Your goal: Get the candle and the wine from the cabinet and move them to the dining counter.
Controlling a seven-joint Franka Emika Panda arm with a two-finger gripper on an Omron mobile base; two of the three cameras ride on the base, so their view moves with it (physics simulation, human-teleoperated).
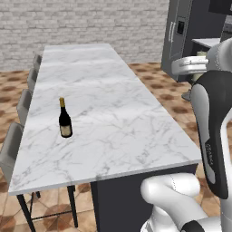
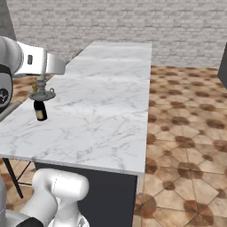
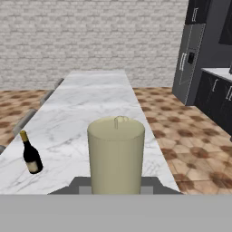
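So the wine [image 1: 65, 118] is already standing on the dining counter [image 1: 118, 118], over toward the stool side. The gripper [image 2: 41, 82] is clamped tight on the candle [image 3: 116, 154], carried up in the air above the near end of the marble. Biggest risk is probably setting it down tilted so the holder's round base tips, or swinging into the bottle.
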